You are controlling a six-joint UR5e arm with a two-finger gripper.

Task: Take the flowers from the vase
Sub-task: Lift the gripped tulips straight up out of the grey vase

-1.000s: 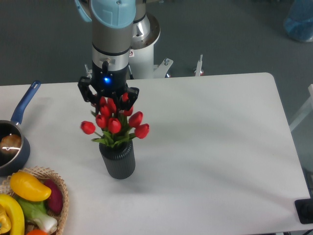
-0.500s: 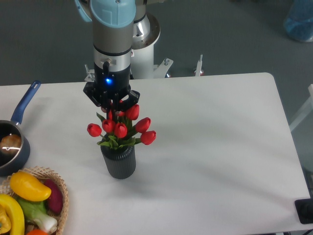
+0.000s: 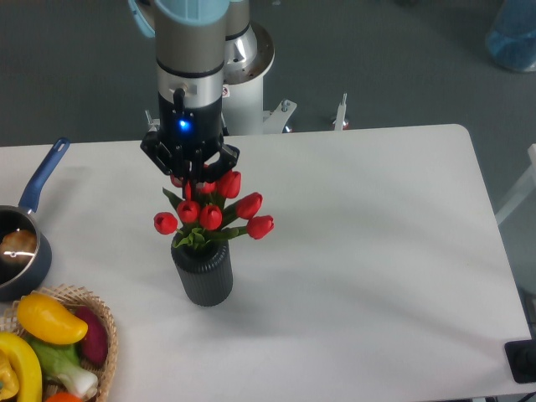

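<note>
Since the earlier frames the gripper (image 3: 191,173) has risen a little toward the top of the frame, and the flowers (image 3: 211,214) have come up with it, their buds now standing higher above the vase (image 3: 203,275).

Nearest, at the lower left corner, a basket (image 3: 106,322) holds yellow, purple and green vegetables (image 3: 48,318). Just above it at the left edge sits a pan (image 3: 23,251) with a blue handle pointing up and right.

Left of centre the vase stands upright on the white table (image 3: 368,251). The flowers' leaves and lower stems are still at its mouth, so the bunch is not yet clear of it. The red buds fan out above the rim, one to the left, two to the right.

Above them the gripper points straight down with its fingers (image 3: 224,159) drawn in on the topmost buds of the flowers, clamped on the bunch. A blue light glows on its body.

Farthest back, the arm (image 3: 191,50) rises out of the top of the frame, with its white base behind the table's far edge.
</note>
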